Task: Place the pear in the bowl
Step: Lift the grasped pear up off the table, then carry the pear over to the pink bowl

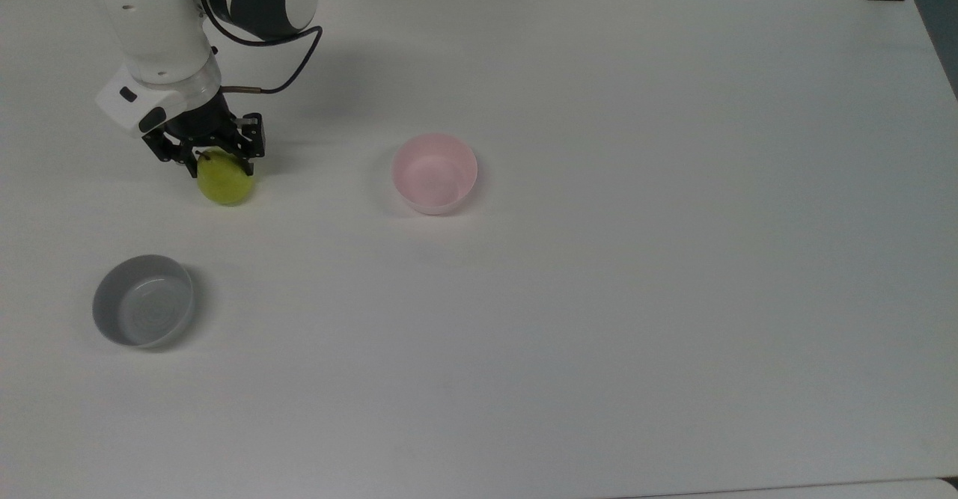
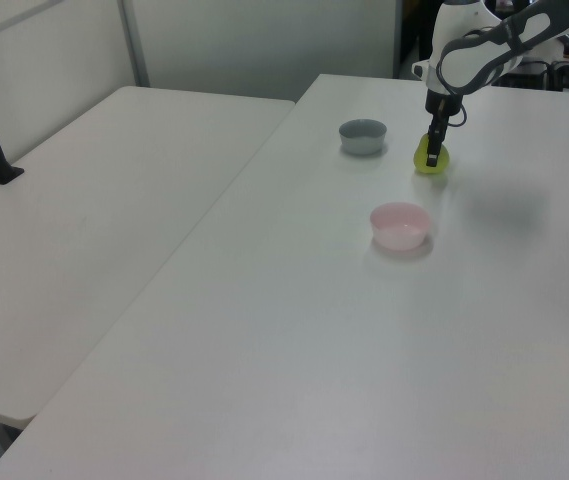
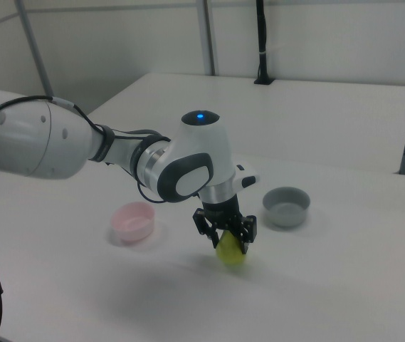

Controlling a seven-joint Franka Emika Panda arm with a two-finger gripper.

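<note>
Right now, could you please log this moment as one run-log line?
phase: grasp | gripper: closed on pear | pear: on table | pink bowl: empty | grey bowl: empty
</note>
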